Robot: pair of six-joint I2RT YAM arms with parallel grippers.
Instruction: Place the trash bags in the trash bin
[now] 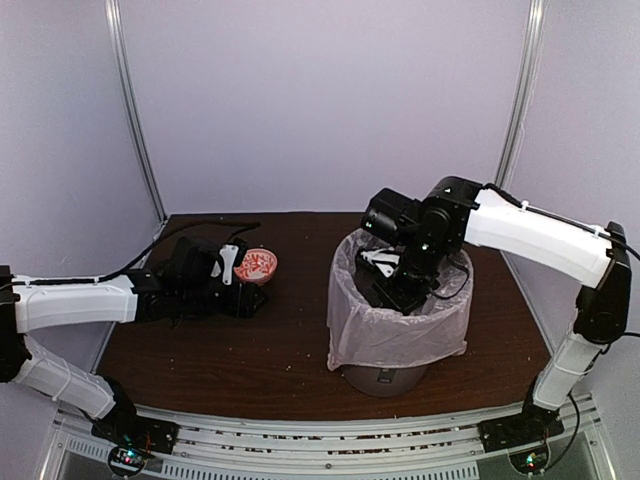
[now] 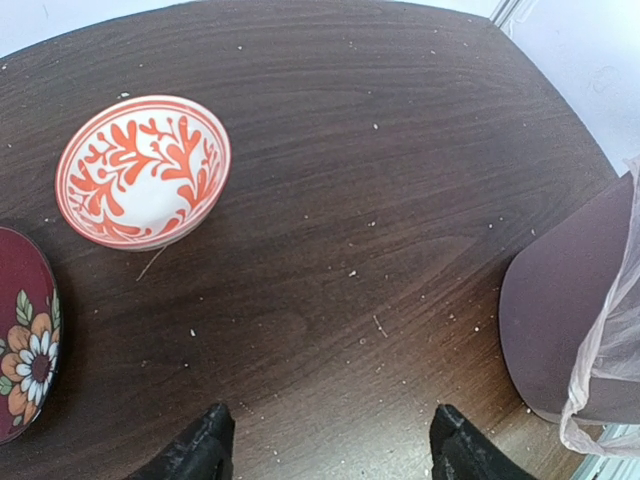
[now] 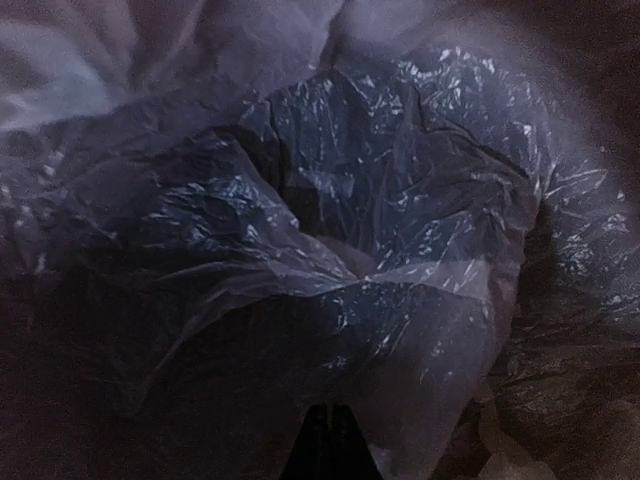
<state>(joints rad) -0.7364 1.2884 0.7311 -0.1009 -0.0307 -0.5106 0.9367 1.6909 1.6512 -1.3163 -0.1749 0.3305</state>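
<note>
Trash bag [image 1: 395,335]: lines the trash bin [image 1: 385,380], its edge folded out over the rim, likely so the film stays put.
Right gripper [image 1: 402,288]: down inside the bin, jaws shut, probably pressing film toward the bottom; whether it pinches any, I cannot tell.
Left gripper [image 2: 325,452]: jaws wide, holding nothing, low over the table [image 2: 380,200], away from the bin.
Bowl [image 2: 143,170]: red-patterned, beside a floral plate [image 2: 22,350].
Surface: dark wood grain, crumb-speckled.
Room: pale walls [image 1: 320,100], metal posts [image 1: 135,120] behind.
</note>
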